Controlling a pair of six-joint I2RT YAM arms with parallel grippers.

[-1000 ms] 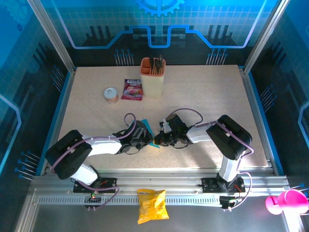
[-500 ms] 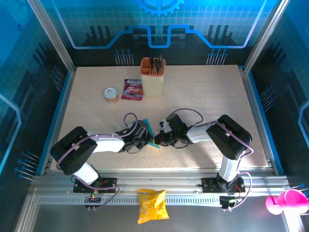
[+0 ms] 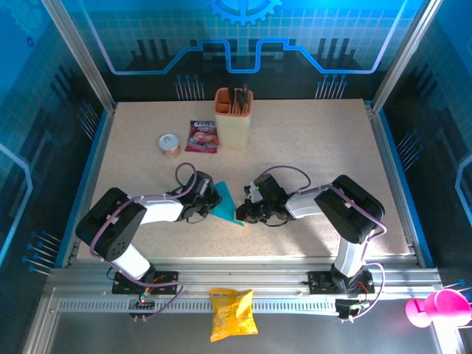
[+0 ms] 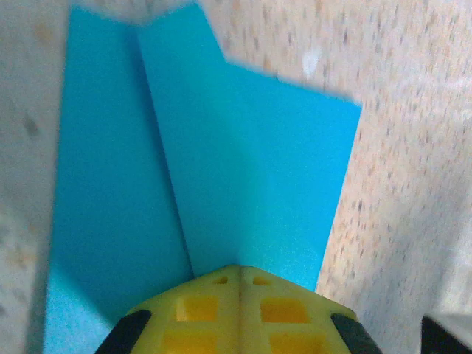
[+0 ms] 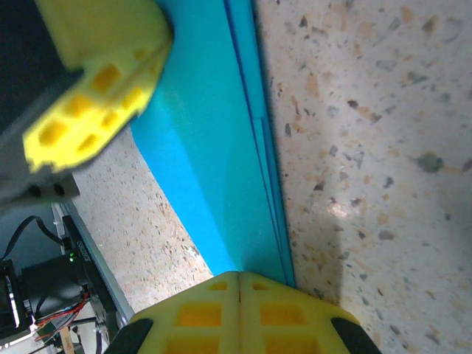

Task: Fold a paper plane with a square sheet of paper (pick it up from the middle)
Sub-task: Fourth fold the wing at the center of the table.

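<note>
The left gripper (image 4: 240, 274) and right gripper (image 5: 240, 280), fingers fully closed, rest their tips on opposite ends of the folded blue sheet (image 4: 243, 169).

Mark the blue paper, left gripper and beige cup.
blue paper (image 3: 227, 203), top view, middle of the exposed flap.
left gripper (image 4: 240, 276), left wrist view, seam between shut fingertips.
beige cup (image 3: 234, 134), top view, front wall.

Closed left claw (image 4: 240, 270) sits over folded blue paper (image 4: 243, 169) on speckled table (image 4: 413, 147).

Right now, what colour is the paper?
The paper is plain bright blue, clearest in left wrist view.
</note>
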